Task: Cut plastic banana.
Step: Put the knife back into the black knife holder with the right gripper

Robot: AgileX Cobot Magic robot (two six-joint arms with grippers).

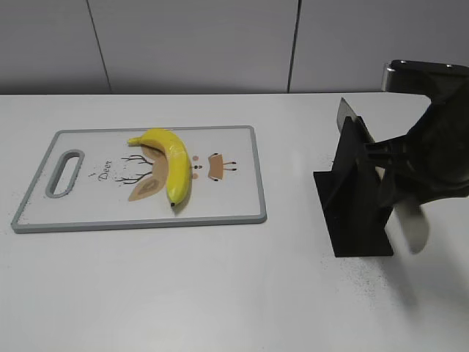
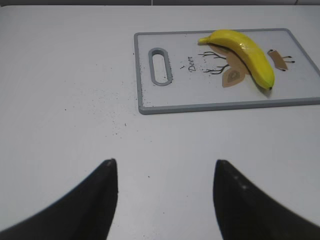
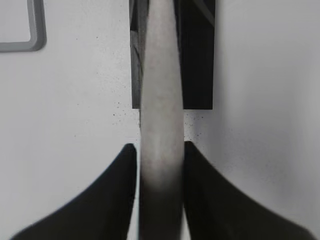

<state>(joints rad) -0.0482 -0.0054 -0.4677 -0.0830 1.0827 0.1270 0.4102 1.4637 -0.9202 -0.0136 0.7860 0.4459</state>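
Banana (image 1: 171,163) lies uncut on the cutting board (image 1: 234,209), left on the worktop (image 1: 220,293). Right end effector (image 3: 161,165) clamps the knife handle (image 3: 160,125) at the black stand (image 1: 352,198); left end effector (image 2: 165,170) spread, empty. Next, by judgement: lift knife clear, carry to banana.

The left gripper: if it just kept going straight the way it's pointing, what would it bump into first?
Probably the cutting board. The left gripper is open over bare table, and the board's near edge lies ahead, with the banana farther back. Its height is hard to judge.
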